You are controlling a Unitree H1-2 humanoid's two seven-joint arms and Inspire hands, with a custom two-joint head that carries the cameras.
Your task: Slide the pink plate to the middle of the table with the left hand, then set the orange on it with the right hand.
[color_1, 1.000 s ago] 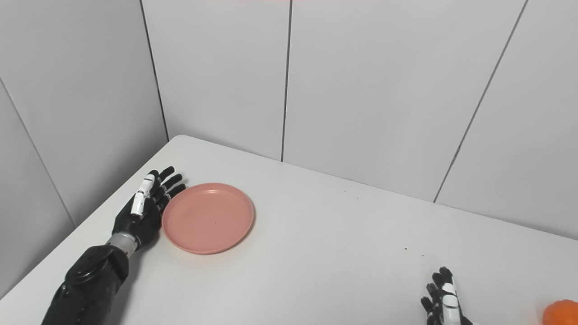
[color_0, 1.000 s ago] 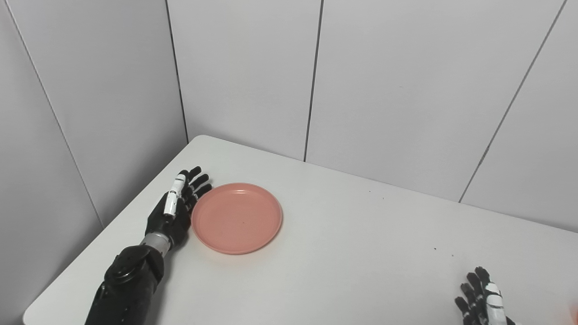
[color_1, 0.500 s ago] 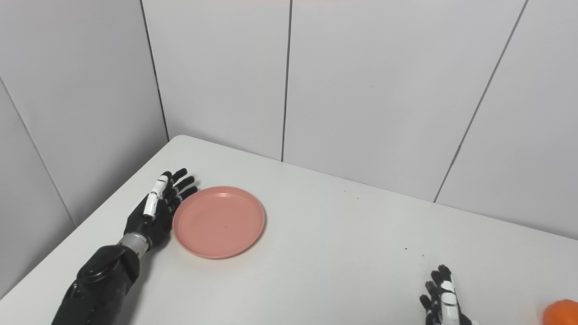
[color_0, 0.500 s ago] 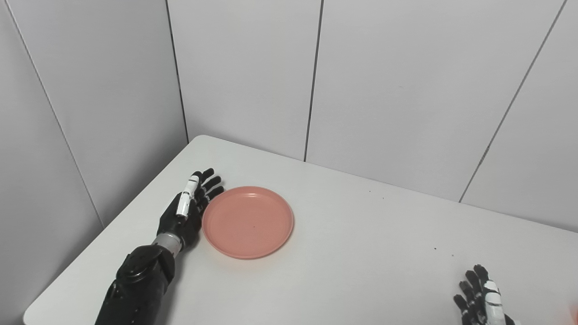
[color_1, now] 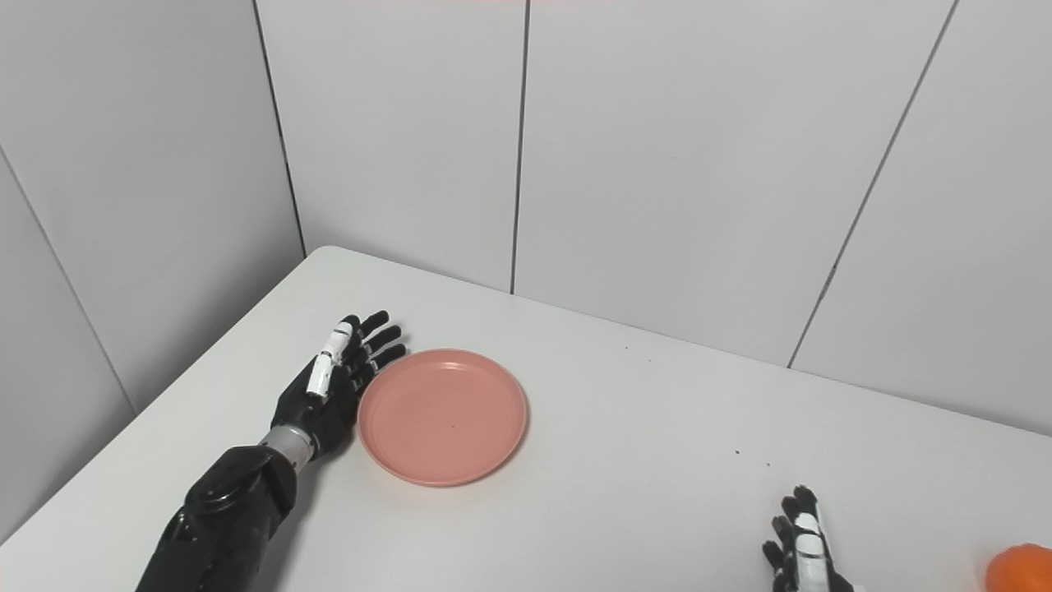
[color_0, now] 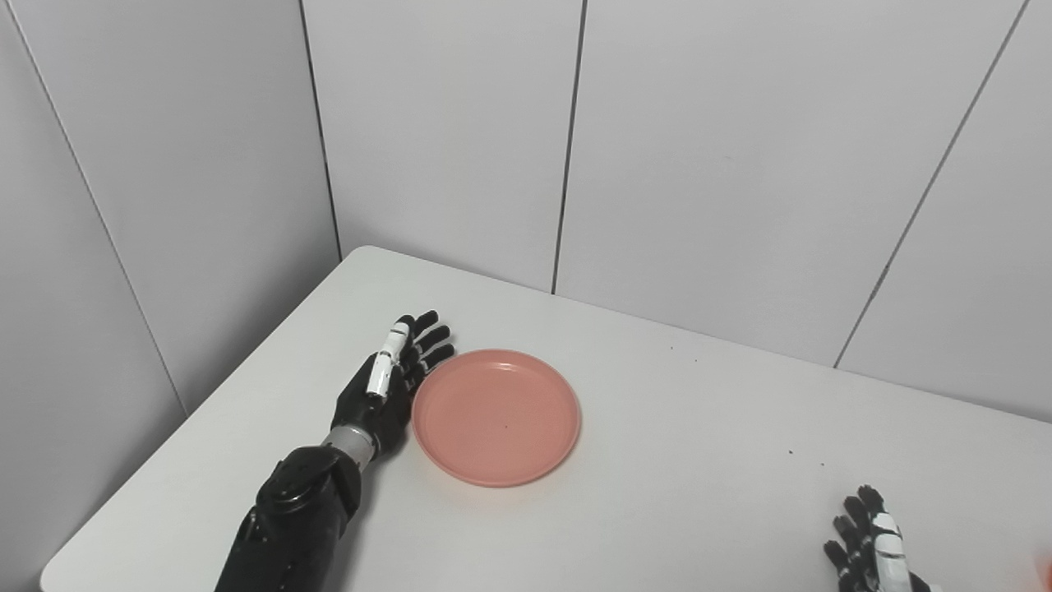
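Shifted rightward toward frame centre: pink plate (color_0: 496, 417), pushed by flat, fingers-spread left hand (color_0: 391, 383). Low right: right hand (color_1: 800, 552) empty, spread, beside orange (color_1: 1019, 569).

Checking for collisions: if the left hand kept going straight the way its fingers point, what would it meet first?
Bare table, then probably the wall panels; the left hand would only skim along the pink plate.
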